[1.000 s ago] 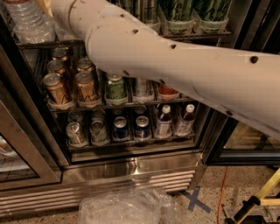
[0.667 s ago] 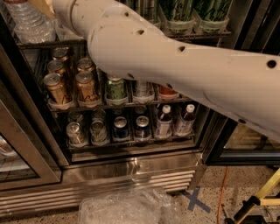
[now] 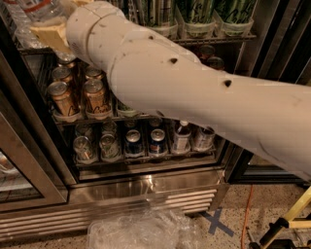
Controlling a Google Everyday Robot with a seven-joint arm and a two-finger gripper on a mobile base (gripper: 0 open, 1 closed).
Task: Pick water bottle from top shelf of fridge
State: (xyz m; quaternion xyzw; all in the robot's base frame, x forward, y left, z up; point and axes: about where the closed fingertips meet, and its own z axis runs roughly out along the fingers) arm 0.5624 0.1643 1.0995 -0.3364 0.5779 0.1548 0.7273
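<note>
The water bottle [image 3: 39, 8], clear with a red-and-white label band, is held in my gripper, off the top shelf [image 3: 218, 38] of the fridge [image 3: 146, 192], cut off by the top edge of the view. My gripper [image 3: 52, 28] is at the top left, right against the bottle's lower part, with a tan part of it showing just below and in front of the bottle. My thick white arm [image 3: 194, 92] crosses the view from the right and hides much of the upper shelves.
Tall green-and-silver cans [image 3: 199, 12] stand on the top shelf to the right. Gold cans [image 3: 60, 97] fill the middle rack. Blue cans [image 3: 132, 143] and a small white-capped bottle [image 3: 181, 136] stand on the lower rack. Crumpled clear plastic [image 3: 141, 231] lies on the floor.
The arm has moved down and back to the right. The bottle now sits lower in the view, and the gripper's tan part shows just below it.
</note>
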